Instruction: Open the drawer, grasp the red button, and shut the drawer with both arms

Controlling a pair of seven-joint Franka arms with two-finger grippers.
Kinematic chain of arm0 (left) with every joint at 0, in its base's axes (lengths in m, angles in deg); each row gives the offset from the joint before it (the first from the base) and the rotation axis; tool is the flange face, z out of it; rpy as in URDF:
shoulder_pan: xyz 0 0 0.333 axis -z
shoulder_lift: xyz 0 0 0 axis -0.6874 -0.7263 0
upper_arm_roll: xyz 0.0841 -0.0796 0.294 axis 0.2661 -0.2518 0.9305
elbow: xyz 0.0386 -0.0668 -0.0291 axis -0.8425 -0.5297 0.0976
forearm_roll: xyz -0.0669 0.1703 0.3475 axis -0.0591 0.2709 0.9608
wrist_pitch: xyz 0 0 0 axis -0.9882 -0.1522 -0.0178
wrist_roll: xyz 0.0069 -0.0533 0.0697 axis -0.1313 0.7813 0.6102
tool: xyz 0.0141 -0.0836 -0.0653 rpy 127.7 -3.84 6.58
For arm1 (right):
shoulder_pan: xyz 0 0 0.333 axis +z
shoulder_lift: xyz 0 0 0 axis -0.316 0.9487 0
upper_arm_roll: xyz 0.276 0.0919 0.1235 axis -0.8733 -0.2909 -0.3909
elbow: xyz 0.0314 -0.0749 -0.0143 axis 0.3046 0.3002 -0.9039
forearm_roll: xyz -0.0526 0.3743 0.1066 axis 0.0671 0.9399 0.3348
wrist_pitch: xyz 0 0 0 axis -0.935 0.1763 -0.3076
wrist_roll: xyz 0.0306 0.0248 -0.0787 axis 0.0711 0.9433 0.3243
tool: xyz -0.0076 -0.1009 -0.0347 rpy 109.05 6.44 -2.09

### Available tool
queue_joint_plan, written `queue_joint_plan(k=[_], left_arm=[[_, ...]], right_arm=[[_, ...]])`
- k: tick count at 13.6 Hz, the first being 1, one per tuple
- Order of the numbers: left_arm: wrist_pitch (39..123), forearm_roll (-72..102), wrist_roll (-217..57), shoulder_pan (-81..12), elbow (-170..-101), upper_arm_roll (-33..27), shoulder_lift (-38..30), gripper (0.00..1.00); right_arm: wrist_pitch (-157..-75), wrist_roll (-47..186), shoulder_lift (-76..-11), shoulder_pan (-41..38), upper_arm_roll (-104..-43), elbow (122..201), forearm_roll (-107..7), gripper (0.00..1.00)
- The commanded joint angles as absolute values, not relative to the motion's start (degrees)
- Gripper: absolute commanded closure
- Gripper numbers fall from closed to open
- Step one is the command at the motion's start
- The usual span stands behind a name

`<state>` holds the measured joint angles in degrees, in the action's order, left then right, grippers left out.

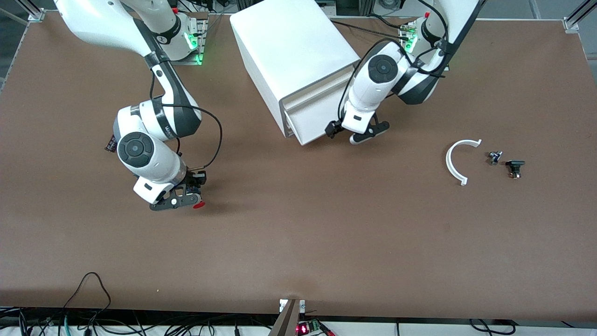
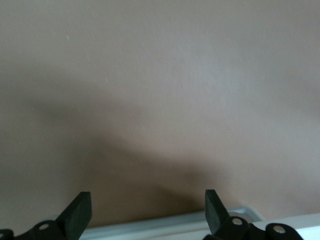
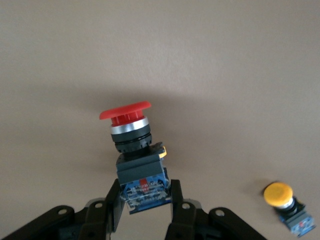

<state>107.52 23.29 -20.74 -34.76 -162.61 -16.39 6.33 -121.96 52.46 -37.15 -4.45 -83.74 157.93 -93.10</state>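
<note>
My right gripper (image 1: pixel 189 199) hangs low over the open table toward the right arm's end, shut on the button (image 1: pixel 199 204). In the right wrist view its fingers (image 3: pixel 112 200) clamp the blue-and-black body while the red cap (image 3: pixel 125 111) sticks out past my right gripper (image 3: pixel 144 192). The white cabinet (image 1: pixel 294 56) stands near the arms' bases. The front of its drawer (image 1: pixel 313 122) sticks out, partly open. My left gripper (image 1: pixel 357 134) is just in front of that drawer front, open and holding nothing. The left wrist view shows my left gripper (image 2: pixel 145 200) wide over a white lip (image 2: pixel 175 222).
An orange-capped button (image 3: pixel 280 195) lies on the table close to the right gripper. Toward the left arm's end lie a white curved strip (image 1: pixel 454 161), a small metal part (image 1: pixel 494 157) and a small black part (image 1: pixel 515 167). Cables hang past the table's front edge (image 1: pixel 93 284).
</note>
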Motion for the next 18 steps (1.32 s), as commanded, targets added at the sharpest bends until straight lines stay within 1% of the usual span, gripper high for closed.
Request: queue_joint_plan(k=[1,3,6,9,13,14,16,18], left_arm=[[105.89,24.03,-19.99,-34.90,-165.09,-20.92,9.01,0.00],[103.09,24.03,-20.00,-34.90,-165.18,-22.26,9.27,0.00],[102.46,24.03,-19.91,-34.99,-165.18,-22.35,9.45,0.00],[102.28,23.94,-19.91,-35.42,-165.18,-24.01,10.76,0.00],[102.98,24.29,-20.08,-42.26,-164.40,-22.79,12.61,0.00],[103.59,24.55,-20.08,-43.15,-162.91,-21.22,13.13,0.00],[103.60,24.91,-21.04,-43.34,-158.26,-15.43,13.75,0.00],[101.59,24.82,-31.79,-43.51,-156.31,-11.73,14.63,0.00]], right_arm=[[-125.72,49.45,-40.27,-5.15,-83.88,164.80,-92.36,0.90],[-129.68,49.44,-41.41,-6.64,-83.53,169.81,-92.36,0.90],[-133.03,50.23,-44.83,-8.49,-83.53,176.41,-92.54,0.90],[-133.21,50.41,-47.21,-9.37,-83.53,179.58,-92.89,0.90],[-135.40,54.09,-47.92,-11.48,-83.09,182.31,-93.24,0.90],[-137.24,55.41,-47.66,-12.09,-82.91,183.18,-93.33,0.90],[-141.10,56.73,-47.13,-12.62,-82.30,185.29,-93.33,0.89],[-143.75,57.26,-46.78,-12.89,-82.21,186.70,-93.33,0.88]])
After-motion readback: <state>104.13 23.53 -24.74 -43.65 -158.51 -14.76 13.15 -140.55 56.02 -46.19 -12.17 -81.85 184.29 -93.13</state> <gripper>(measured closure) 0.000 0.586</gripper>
